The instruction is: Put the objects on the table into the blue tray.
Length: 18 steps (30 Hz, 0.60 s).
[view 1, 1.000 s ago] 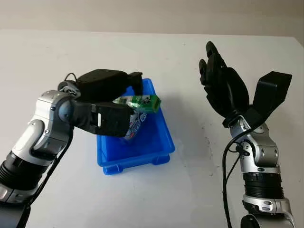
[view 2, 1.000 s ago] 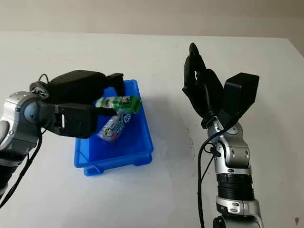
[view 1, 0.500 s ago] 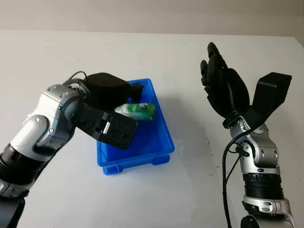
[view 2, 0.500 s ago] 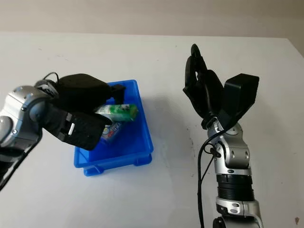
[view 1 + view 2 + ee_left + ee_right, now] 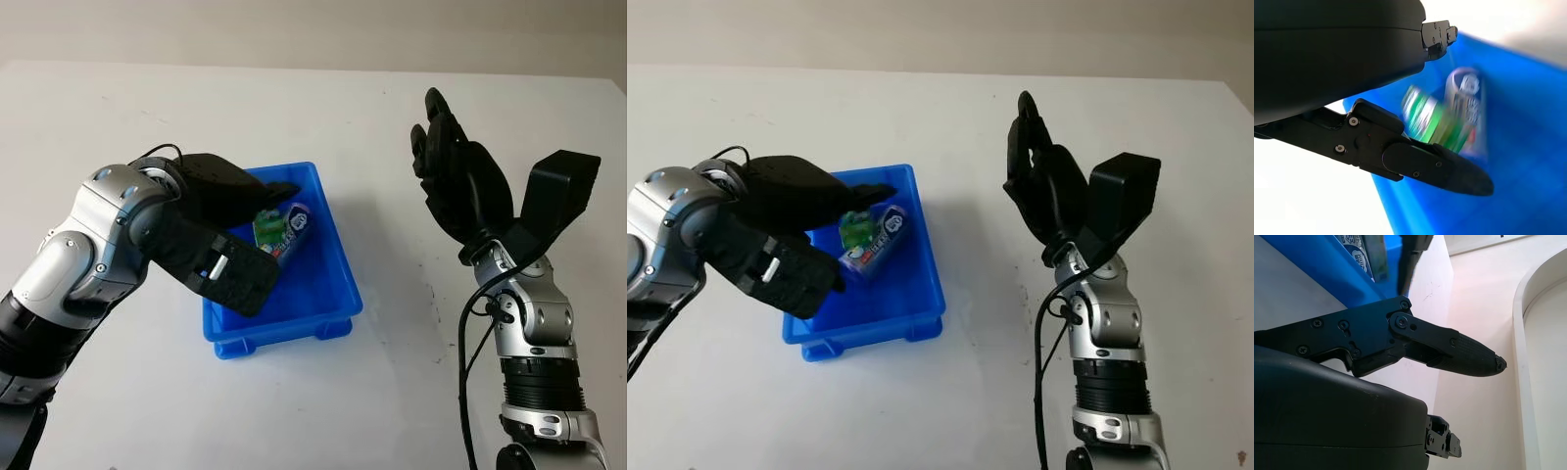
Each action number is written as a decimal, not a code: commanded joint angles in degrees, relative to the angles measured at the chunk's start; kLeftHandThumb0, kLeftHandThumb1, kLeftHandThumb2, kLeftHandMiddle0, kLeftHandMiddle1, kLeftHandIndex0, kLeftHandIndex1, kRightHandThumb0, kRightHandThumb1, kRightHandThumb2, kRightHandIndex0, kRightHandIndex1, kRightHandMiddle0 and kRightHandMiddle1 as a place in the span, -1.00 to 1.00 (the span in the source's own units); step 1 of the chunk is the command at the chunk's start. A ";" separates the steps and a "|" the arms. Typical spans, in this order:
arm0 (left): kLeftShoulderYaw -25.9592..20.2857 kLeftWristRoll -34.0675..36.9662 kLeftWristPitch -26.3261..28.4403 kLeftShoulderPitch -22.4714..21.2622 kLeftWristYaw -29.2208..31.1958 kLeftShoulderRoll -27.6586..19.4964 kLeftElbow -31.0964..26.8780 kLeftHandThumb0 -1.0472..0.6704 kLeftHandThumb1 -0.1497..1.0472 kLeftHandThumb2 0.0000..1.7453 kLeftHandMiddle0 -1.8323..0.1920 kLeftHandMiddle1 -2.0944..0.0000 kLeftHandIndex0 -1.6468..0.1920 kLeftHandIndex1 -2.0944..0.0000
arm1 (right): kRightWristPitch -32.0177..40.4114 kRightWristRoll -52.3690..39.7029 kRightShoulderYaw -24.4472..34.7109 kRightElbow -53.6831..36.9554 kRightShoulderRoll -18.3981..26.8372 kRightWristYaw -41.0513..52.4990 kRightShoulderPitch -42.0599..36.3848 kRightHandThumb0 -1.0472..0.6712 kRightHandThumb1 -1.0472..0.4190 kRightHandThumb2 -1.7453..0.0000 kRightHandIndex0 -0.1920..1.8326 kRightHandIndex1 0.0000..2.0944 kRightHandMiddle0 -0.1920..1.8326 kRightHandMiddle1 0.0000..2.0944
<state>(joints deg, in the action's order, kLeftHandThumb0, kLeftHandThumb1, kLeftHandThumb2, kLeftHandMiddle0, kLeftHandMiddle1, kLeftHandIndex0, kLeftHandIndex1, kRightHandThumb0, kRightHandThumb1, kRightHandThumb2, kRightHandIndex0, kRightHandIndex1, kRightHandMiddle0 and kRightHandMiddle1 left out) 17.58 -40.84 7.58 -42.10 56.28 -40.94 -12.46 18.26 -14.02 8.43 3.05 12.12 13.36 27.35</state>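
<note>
Lying in the blue tray (image 5: 338,294) are two items: a green packet (image 5: 267,228) beside a white and blue tube (image 5: 292,223), both toward the tray's far half. The packet looks small, light and probably crinkly, so it should slide easily and give under pressure; a pinch across its narrow sides would hold it best, though it seems to need no more handling. The tube looks stiffer and rounded, likely to roll if nudged. The left hand (image 5: 227,230) hovers over the tray's near left part, open, holding nothing, one finger (image 5: 1437,166) reaching just in front of the packet. The right hand (image 5: 458,186) is raised well to the right of the tray, above the white table (image 5: 392,392), open and idle.
</note>
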 commanded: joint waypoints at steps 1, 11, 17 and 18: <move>-3.71 1.97 1.23 -1.35 -2.08 0.59 -1.13 -0.79 0.84 -0.95 1.00 1.00 1.00 1.00 | -0.79 -0.20 0.16 0.11 -0.09 0.22 -0.27 -0.64 -1.00 0.16 -1.00 -1.00 -1.00 -1.00; -19.78 24.96 8.52 0.60 -6.84 1.83 0.22 -0.88 1.00 -0.60 1.00 1.00 1.00 1.00 | -0.69 0.16 -0.16 -0.30 -0.53 -0.53 -0.42 -0.63 -1.00 0.14 -1.00 -1.00 -1.00 -1.00; -28.28 37.30 7.81 5.65 -12.23 3.15 2.84 -0.90 1.00 -0.19 0.93 0.95 0.92 0.95 | -0.85 0.12 -0.36 -0.25 -0.71 -0.68 -0.31 -0.63 -1.00 0.13 -1.00 -1.00 -1.00 -1.00; -30.01 40.20 8.51 6.65 -13.46 4.50 3.06 -0.89 1.00 -0.20 0.93 0.95 0.92 0.95 | -0.94 0.02 -0.39 -0.28 -0.80 -0.60 -0.35 -0.62 -1.00 0.13 -1.00 -1.00 -1.00 -1.00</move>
<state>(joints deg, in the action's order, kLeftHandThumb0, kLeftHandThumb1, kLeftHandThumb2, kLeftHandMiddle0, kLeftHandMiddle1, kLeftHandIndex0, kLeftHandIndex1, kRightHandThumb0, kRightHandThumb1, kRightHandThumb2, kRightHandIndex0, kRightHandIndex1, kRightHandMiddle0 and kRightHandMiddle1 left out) -10.06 -2.93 15.63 -36.70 44.04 -37.89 -9.62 18.08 -13.95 8.14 3.09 11.70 12.76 27.32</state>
